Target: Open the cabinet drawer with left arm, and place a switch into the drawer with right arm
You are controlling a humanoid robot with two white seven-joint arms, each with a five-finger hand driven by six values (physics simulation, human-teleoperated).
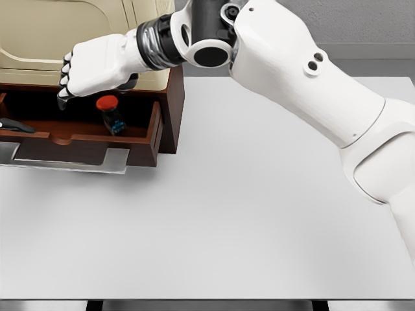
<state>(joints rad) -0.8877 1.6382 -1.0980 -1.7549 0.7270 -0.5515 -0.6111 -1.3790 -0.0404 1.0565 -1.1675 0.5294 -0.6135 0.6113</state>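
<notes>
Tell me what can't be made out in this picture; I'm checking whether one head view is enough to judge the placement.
- Left hand: only a dark tip shows at the left edge; the rest is cut off.
- Drawer: its left part is cut off by the picture edge.
- Switch: too small to read details; its base is hidden by the drawer front.
- Right hand: fingertips face away, so the palm is unseen.
</notes>
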